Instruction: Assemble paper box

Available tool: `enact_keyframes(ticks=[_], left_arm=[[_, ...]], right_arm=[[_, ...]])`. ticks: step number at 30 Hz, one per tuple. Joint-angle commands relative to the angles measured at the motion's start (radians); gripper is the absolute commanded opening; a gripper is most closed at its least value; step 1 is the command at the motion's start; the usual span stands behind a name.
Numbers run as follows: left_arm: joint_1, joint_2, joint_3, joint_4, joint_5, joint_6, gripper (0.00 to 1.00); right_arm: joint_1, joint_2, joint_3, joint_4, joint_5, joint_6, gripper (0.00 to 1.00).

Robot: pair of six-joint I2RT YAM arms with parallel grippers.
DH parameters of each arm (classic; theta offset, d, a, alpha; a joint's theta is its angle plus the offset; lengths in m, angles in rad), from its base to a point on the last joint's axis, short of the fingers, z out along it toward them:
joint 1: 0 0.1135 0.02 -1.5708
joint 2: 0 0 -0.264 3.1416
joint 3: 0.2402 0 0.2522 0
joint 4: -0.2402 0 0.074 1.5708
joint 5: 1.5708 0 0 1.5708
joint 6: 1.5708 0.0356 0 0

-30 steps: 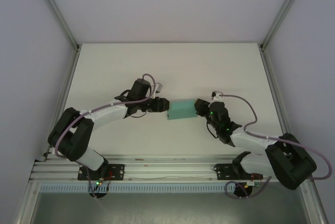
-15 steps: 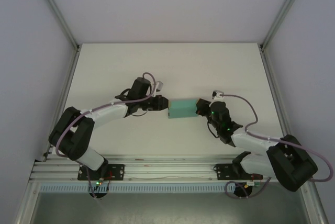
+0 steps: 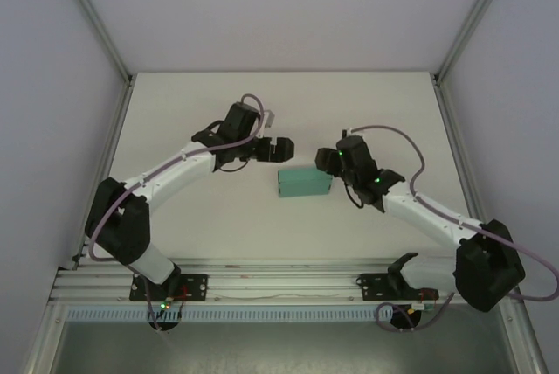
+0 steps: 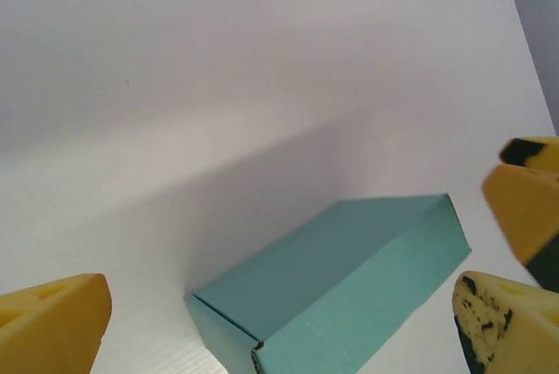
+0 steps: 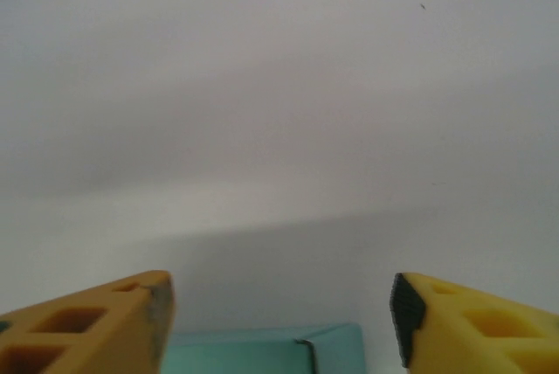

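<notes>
Paper box point(image 3: 304, 183): teal-green, folded shut into a small flat rectangular shape, lying flat on the white counter point(image 3: 192, 103) between the two arms, long side running left to right. Gripped by nothing.

Left arm point(image 3: 179, 169): reaching in from the left. Left jaws spread wide and empty, near the far side of the box's left end, apart from it. From the left wrist, yellow fingers point(image 4: 52, 322) at the lower corners, with the box point(image 4: 341, 278) lying aslant between them, one short end with a tucked flap seam facing the camera.

Right arm point(image 3: 419, 212): reaching in from the right. Right jaws likewise wide apart and holding nothing, just beside the box's far right corner; contact impossible to judge from above. From the right wrist, yellow fingers point(image 5: 96, 326) low in view, a strip of the box's top point(image 5: 262, 352) at the bottom edge between them, bare counter beyond.
</notes>
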Motion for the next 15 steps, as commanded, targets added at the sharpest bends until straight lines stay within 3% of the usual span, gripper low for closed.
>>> enact_keyframes(ticks=[1,4,7,10,15], left_arm=[[0.02,-0.052,0.022,-0.11,-0.143,0.039,1.0],[0.074,-0.1,-0.026,-0.1,-0.171,0.032,1.0],[0.157,-0.15,-0.096,-0.096,-0.17,0.016,1.0],[0.214,-0.206,-0.171,-0.113,-0.194,0.011,1.0],[0.253,-0.301,-0.27,-0.141,-0.237,-0.006,1.0]], right_arm=[[0.002,0.012,0.093,-0.165,-0.124,-0.225,0.97],[0.002,0.051,0.169,-0.278,-0.366,-0.549,1.0],[0.001,0.09,0.23,-0.397,-0.489,-0.883,1.0],[0.008,0.149,0.301,-0.502,-0.491,-1.132,1.0],[0.012,0.296,0.418,-0.588,-0.37,-1.301,1.0]])
